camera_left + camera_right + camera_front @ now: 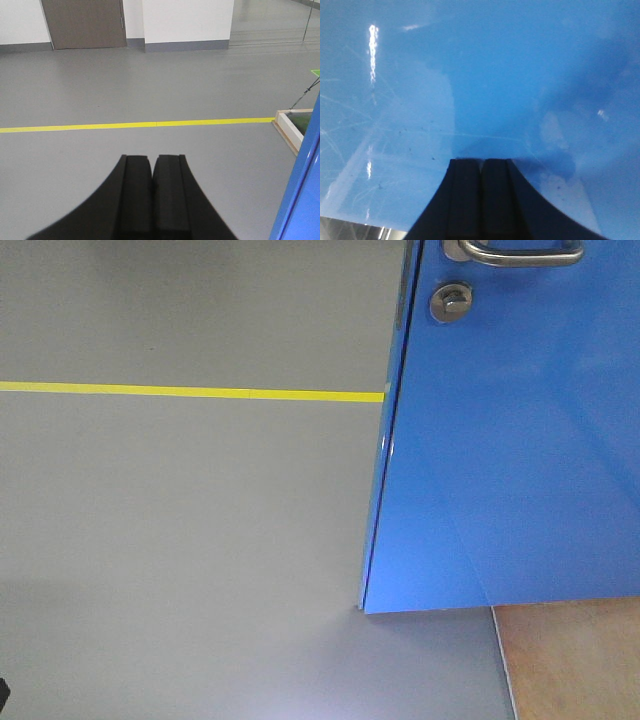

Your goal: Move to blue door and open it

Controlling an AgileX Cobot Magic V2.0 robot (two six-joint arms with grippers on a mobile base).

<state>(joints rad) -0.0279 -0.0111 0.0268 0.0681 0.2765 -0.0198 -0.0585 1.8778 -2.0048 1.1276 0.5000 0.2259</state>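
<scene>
Blue and glossy, the blue door (500,460) takes up the right side of the front view. Its silver lever handle (520,252) is cut off by the top of the picture, and the round lock cylinder (450,302) sits just below it. The door's left edge slants down to a lower corner close over the grey floor (180,540). Left of that edge the floor lies wide and bare, crossed only by a yellow tape line (190,392) that runs up to the door edge. Under the door's bottom edge, at the near right, shows a pale wooden board (570,660).

In the left wrist view the same floor stretches far back to a white wall (187,20) and a brown door (82,22). The blue door's edge rises along the near right, and a white wooden brace (290,127) lies on the floor beyond it.

The left gripper (151,160) hangs over open floor with its black fingers pressed together and nothing between them. The right gripper (481,162) points straight at the door's blue face, which fills almost its whole view. Its fingers are likewise together and hold nothing. Whether their tips touch the panel cannot be told.
</scene>
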